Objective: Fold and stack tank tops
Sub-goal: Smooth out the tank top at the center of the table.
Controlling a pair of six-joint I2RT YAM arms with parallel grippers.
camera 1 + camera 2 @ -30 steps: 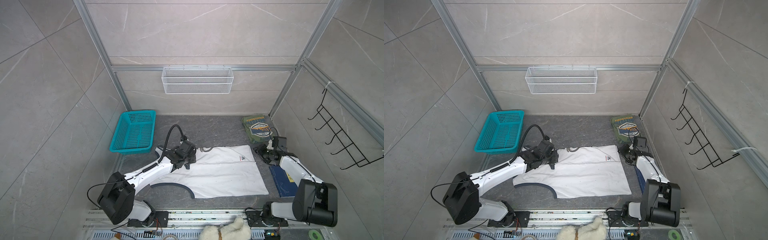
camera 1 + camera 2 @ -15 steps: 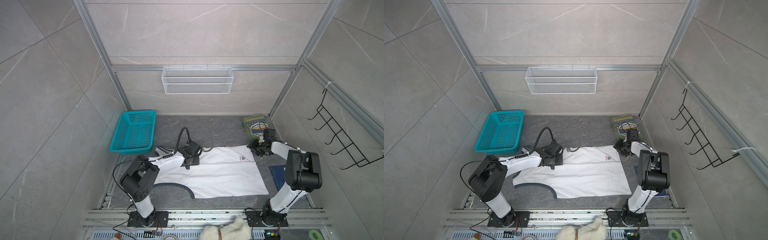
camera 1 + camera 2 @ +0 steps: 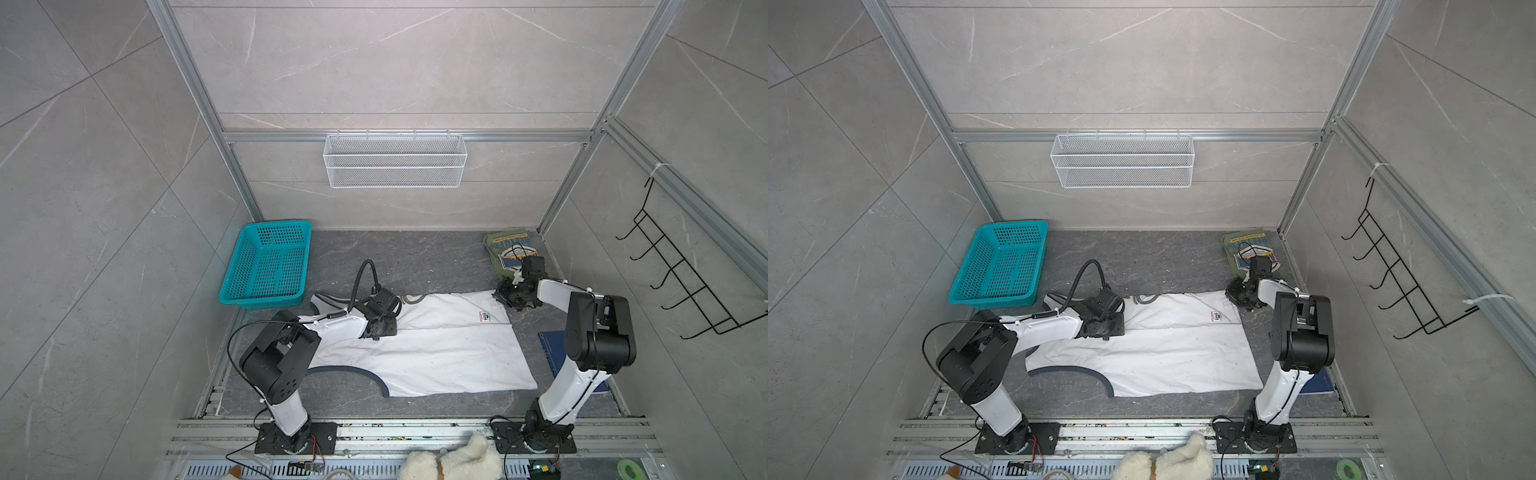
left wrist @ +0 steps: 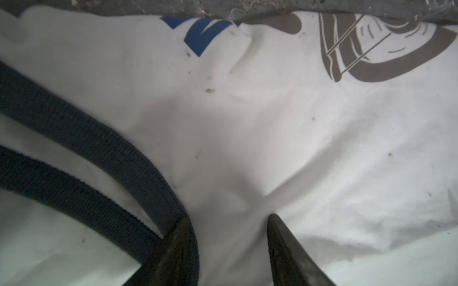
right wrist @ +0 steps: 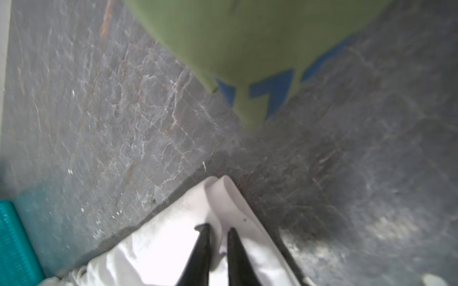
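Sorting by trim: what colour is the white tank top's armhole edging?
Dark navy ribbed edging on the white tank top; clearest in the left wrist view.

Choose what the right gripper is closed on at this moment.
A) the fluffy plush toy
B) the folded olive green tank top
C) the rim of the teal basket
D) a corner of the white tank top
D: in the right wrist view the right gripper pinches a rolled-up corner of the white tank top, while the olive green tank top lies apart from it, untouched.
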